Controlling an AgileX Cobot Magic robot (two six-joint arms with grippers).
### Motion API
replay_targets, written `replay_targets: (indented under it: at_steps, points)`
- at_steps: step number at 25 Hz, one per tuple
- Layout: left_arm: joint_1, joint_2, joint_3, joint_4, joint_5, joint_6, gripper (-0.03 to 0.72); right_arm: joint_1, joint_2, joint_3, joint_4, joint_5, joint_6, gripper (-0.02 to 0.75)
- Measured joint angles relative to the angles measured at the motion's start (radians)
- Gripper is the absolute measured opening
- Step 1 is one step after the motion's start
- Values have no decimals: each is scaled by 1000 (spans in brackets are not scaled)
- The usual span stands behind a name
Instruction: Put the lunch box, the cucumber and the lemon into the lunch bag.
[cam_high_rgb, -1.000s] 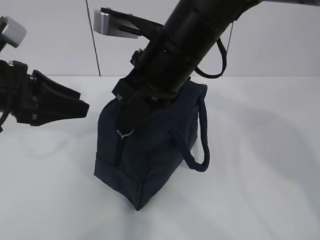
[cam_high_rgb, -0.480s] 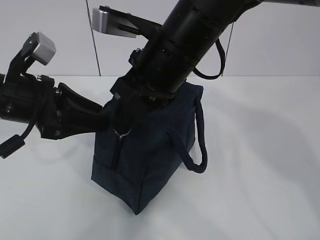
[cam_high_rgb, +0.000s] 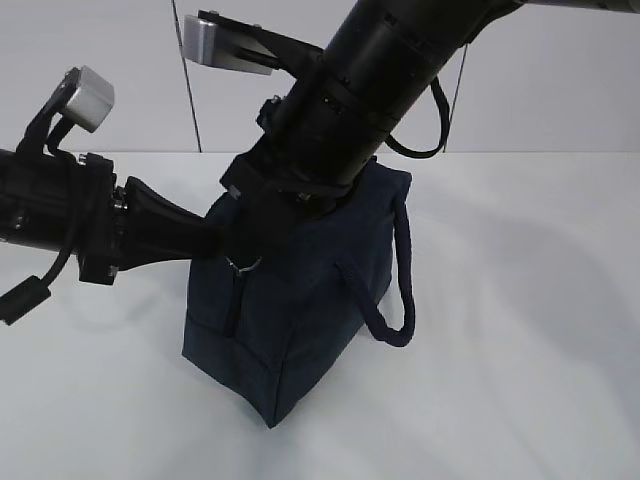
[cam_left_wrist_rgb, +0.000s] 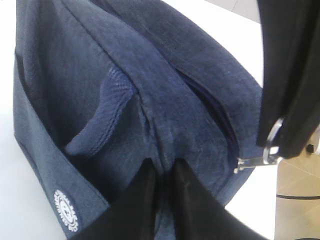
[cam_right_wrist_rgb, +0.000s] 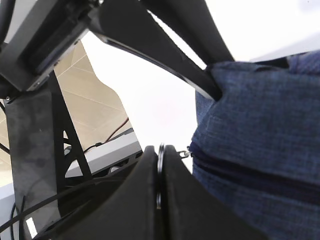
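Note:
The dark navy lunch bag (cam_high_rgb: 300, 300) stands on the white table with its zipper closed along the top. My right gripper (cam_high_rgb: 245, 255) reaches down over the bag's near end and is shut on the silver ring pull (cam_right_wrist_rgb: 160, 155), which also shows in the left wrist view (cam_left_wrist_rgb: 272, 145). My left gripper (cam_high_rgb: 215, 243) comes in from the left and is shut on a fold of the bag's fabric (cam_left_wrist_rgb: 162, 150) at the top near the zipper end. The lunch box, the cucumber and the lemon are out of view.
The bag's rope-like handle (cam_high_rgb: 400, 290) hangs down its right side. The white table (cam_high_rgb: 520, 380) stretches to the right and front of the bag. A wall stands behind.
My left gripper moved right from free air to the bag's top end and closed on its fabric. The bag shifted slightly left. The right gripper stayed on the ring pull.

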Motion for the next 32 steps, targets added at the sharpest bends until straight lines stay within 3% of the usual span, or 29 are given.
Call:
replay_targets:
  at_steps: [9,32]
  points:
    - [0,2,0,-2,27,1,17,0,0,-41,-10,6,-2,20]
    - [0,4,0,-19,37,2,14,0,0,-59,-203,-119,152,20]
